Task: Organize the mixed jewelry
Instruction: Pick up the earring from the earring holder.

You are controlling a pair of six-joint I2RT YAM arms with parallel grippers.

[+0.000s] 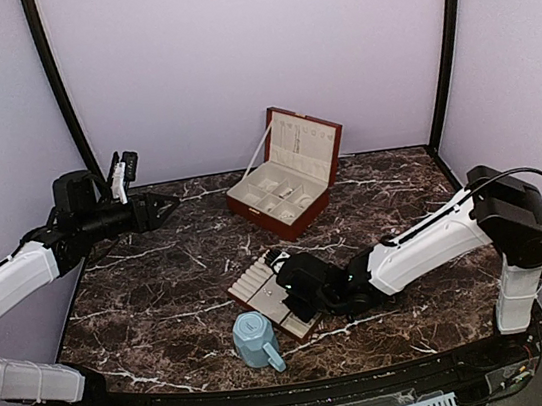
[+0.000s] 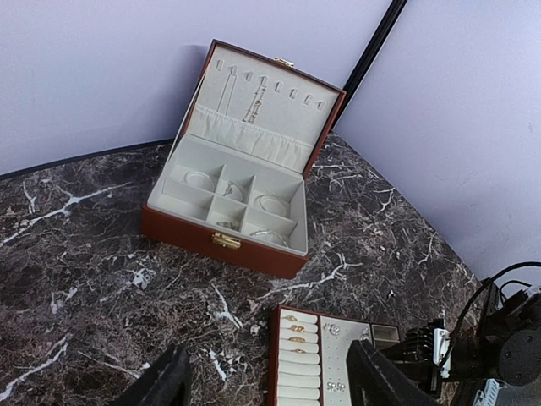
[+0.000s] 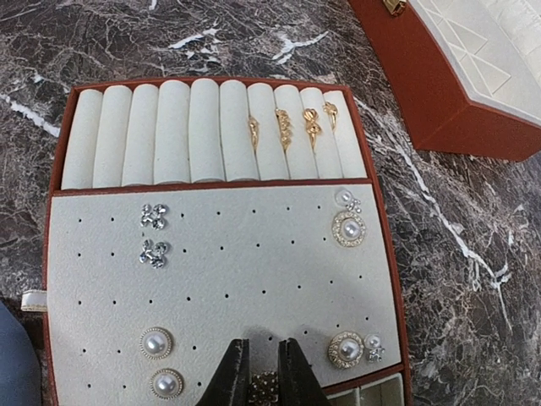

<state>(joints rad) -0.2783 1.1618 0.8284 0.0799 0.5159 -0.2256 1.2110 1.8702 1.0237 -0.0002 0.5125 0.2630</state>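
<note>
One glittering stud (image 3: pixel 266 391) appears pinched between the nearly closed fingers of the right end effector (image 3: pixel 263 348) at the near edge of the tray (image 3: pixel 254 288), beside the pearl studs (image 3: pixel 155 342). Risk: any slip or tilt while seating it would drop it onto the panel or dislodge a neighbour. Only the right wrist view resolves this grip. Beyond the tray, the left wrist view alone shows hoops (image 2: pixel 272 204) in the open box (image 2: pixel 186 233). The left end effector (image 2: pixel 270 376), fingers spread and empty, hangs above the surface (image 1: pixel 163 299) left of the tray.

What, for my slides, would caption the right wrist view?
Right gripper around a sparkly piece, over a cream tray of pearl studs and gold rings.
</note>
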